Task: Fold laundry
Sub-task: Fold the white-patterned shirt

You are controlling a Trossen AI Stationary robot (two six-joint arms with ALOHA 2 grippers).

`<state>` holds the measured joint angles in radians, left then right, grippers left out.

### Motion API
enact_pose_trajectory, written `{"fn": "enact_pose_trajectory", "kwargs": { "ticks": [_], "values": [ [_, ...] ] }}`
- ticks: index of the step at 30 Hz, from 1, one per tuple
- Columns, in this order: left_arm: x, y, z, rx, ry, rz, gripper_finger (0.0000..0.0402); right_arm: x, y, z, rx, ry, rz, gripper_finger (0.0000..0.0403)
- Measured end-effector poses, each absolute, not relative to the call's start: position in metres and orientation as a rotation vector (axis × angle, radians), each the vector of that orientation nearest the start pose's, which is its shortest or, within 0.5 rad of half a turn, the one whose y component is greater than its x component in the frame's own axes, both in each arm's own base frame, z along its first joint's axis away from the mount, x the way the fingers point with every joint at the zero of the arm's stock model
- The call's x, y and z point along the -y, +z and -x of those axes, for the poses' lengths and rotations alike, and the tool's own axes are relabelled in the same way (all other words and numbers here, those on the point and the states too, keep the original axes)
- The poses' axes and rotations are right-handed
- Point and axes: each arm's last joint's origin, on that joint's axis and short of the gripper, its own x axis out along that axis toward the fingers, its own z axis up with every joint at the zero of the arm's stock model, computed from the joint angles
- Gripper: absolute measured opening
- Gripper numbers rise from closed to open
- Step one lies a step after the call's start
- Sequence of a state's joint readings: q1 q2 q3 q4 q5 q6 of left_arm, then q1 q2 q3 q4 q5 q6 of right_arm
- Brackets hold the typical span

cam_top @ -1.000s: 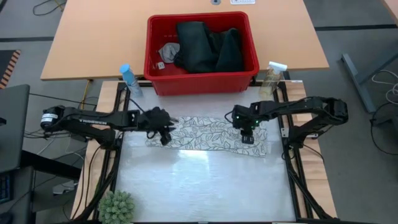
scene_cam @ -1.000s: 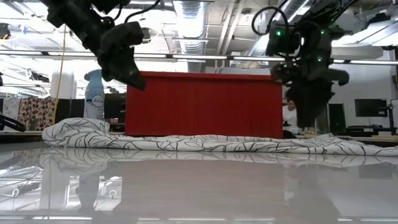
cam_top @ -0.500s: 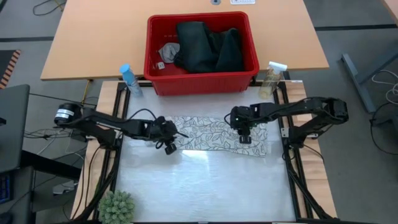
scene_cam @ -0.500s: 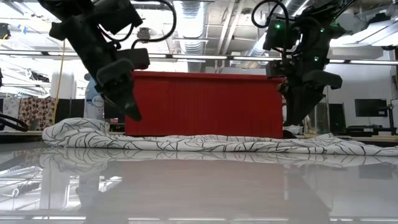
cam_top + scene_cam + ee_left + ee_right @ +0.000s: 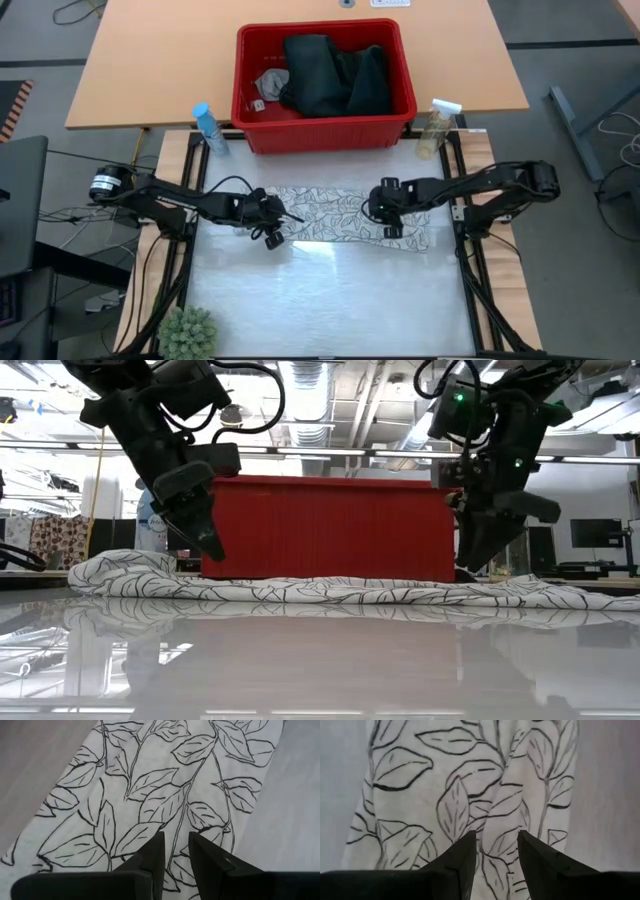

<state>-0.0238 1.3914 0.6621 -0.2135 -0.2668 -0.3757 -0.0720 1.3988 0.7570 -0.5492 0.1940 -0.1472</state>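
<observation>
The white cloth with grey leaf print [image 5: 330,215] lies spread in a long strip across the table's far half, flat on the tabletop [image 5: 320,592]. My left gripper [image 5: 270,236] hangs over the cloth's left part, its fingers a little apart [image 5: 176,850]. It stands just above the cloth in the low view [image 5: 212,550]. My right gripper [image 5: 390,229] is open over the cloth's right part [image 5: 497,850], its fingertips close above it [image 5: 468,565]. The dark jeans [image 5: 330,75] and a small grey cloth [image 5: 272,82] lie in the red basket [image 5: 322,137].
The red basket stands at the table's far edge behind the cloth [image 5: 330,525]. A blue spray bottle [image 5: 207,128] stands at its left and a clear one [image 5: 437,125] at its right. A small green plant [image 5: 187,332] sits at the near left corner.
My left gripper has come down toward the cloth and a little toward the table's near edge, tipping its fingers downward. My right gripper has shifted slightly toward the table's left and tilted, staying low over the cloth. The cloth has kept still.
</observation>
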Motion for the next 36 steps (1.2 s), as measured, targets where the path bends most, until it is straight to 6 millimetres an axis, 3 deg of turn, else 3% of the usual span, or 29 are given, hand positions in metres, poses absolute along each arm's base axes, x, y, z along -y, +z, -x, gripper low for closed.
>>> {"fn": "enact_pose_trajectory", "kwargs": {
  "ticks": [11,18,27,36],
  "values": [
    [-0.002,0.167,-0.251,-0.891,0.393,0.201,0.0075,0.025,0.145,-0.252,-1.332,-0.161,0.238,0.0166],
    [-0.001,0.166,-0.251,-0.898,0.385,0.199,0.0075,0.026,0.158,-0.251,-1.324,-0.166,0.246,0.0166],
    [-0.002,0.165,-0.249,-0.913,0.396,0.186,0.0075,0.046,0.162,-0.248,-1.321,-0.209,0.222,0.0166],
    [-0.002,0.165,-0.248,-0.922,0.4,0.183,0.0075,0.035,0.168,-0.25,-1.274,-0.177,0.226,0.0166]
  ]
}}
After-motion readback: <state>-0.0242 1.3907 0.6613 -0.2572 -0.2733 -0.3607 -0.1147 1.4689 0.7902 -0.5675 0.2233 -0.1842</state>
